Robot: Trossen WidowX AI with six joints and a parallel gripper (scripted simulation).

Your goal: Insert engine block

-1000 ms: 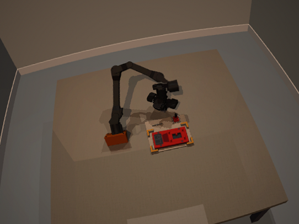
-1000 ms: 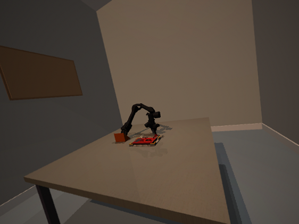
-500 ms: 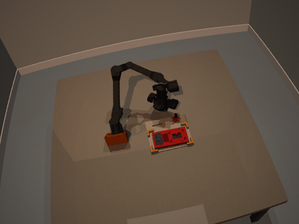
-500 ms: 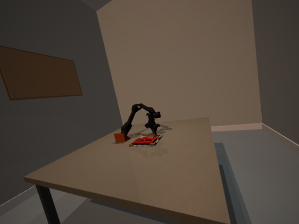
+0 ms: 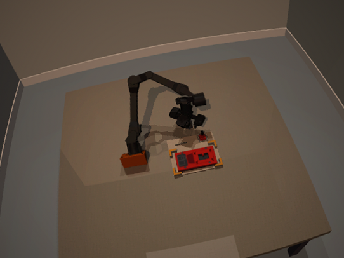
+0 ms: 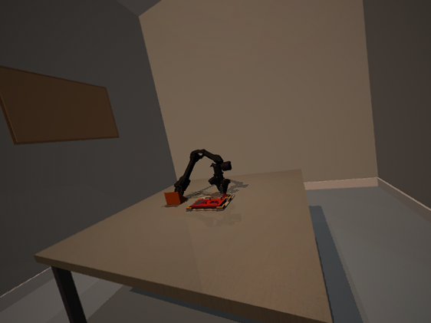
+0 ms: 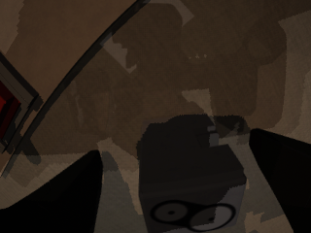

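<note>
My gripper [image 5: 190,127] [image 6: 223,192] [image 7: 178,148] is open, pointing down behind the car body fixture. The dark grey engine block [image 7: 190,165], with two ring shapes on its near face, is between the spread fingers, with a gap on either side. Its far right corner shows a notch; whether it touches the table is not clear. The red car body [image 5: 191,158] [image 6: 198,205] lies flat in front of the gripper. Its dark rectangular opening [image 5: 203,157] shows in the top view, with a small red rib at its edge.
A pale base board [image 5: 171,143] with orange corner brackets [image 5: 218,164] surrounds the car body. Behind it sits a small red part [image 5: 202,137] [image 7: 4,104] in a grey frame, with a black knob. The arm's orange base block [image 5: 133,160] [image 6: 172,198] stands left.
</note>
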